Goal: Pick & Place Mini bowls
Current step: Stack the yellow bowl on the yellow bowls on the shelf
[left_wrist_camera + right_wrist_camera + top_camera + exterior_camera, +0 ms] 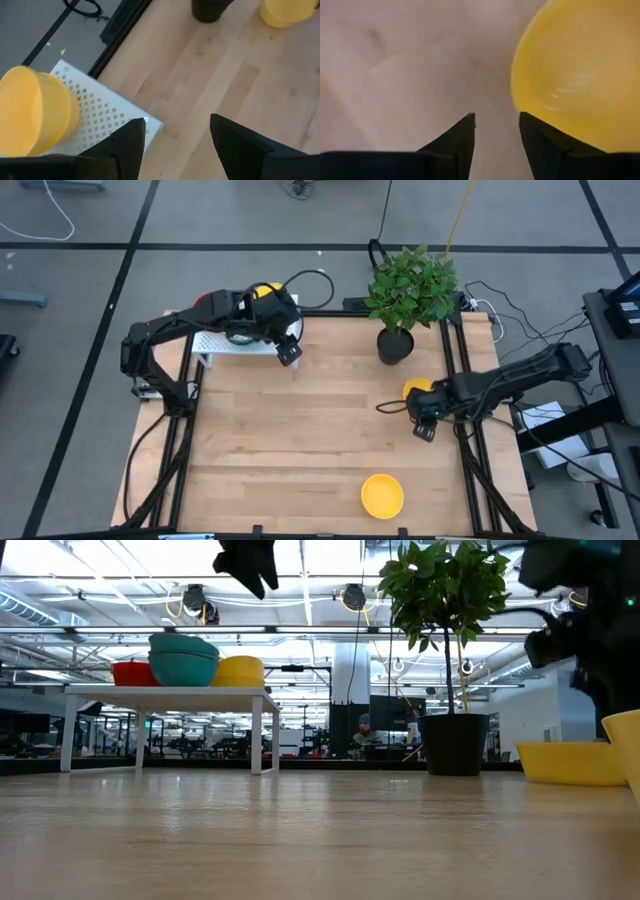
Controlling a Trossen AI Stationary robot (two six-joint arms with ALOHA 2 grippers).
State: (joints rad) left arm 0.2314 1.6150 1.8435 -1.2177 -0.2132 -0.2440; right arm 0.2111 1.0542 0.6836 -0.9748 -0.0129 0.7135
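we see the left end effector (289,352) hanging over the far left part of the wooden surface (300,440), just off the edge of a small white perforated stand (222,345), its fingers (127,145) spread apart with nothing between them. on that stand sit several of the mini bowls: from the low view a red bowl (132,673), a teal stack (184,659) and a yellow bowl (239,671) side by side, the yellow one also showing close in the left wrist view (32,110).

the right end effector (421,423) is near the right edge of the surface, low down, jaws parted and empty (the gap between them shows only bare wood). a second yellow bowl (417,391) lies just beside it, toward the far side, and fills much of the right wrist view (580,75); whether a finger touches its rim we cannot tell.

a third yellow bowl (382,494) rests alone near the front edge of the surface, well apart from both arms. a black pot with a green plant (397,330) stands at the far edge, between the stand and the right arm.
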